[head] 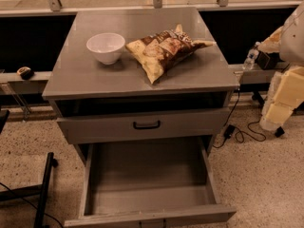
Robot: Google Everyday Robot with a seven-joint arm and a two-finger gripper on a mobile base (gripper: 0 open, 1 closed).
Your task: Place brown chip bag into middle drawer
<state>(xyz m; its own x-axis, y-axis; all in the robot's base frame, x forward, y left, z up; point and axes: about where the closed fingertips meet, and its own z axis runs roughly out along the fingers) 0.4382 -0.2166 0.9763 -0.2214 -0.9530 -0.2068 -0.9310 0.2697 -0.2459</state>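
**A:** Which step is in hand?

**B:** The very first, I'd judge: the reach. The chip bag (pixel 164 50) lies flat on the table (pixel 95 82), untouched, just beside a white bowl (pixel 105 46). From the end effector (pixel 281 103) it sits well off to the left in this view, and higher.

**A:** And the end effector itself?

**B:** It hangs past the table's right edge, higher than the tabletop, touching nothing. It is open. The bag is plainly not in it. Only part of the arm shows, coming in from the right and angled down toward the cabinet.

**A:** Is the drawer ready?

**B:** Yes. The middle drawer (pixel 147 175) is pulled out with its floor bare, below and left of the end effector, under the drawer front with the black handle (pixel 146 125).

**A:** So what next?

**B:** Swing left over the tabletop, then come down on the bag's bulk, clear of the bowl. The foil looks slippery, so a firm pinch is needed.
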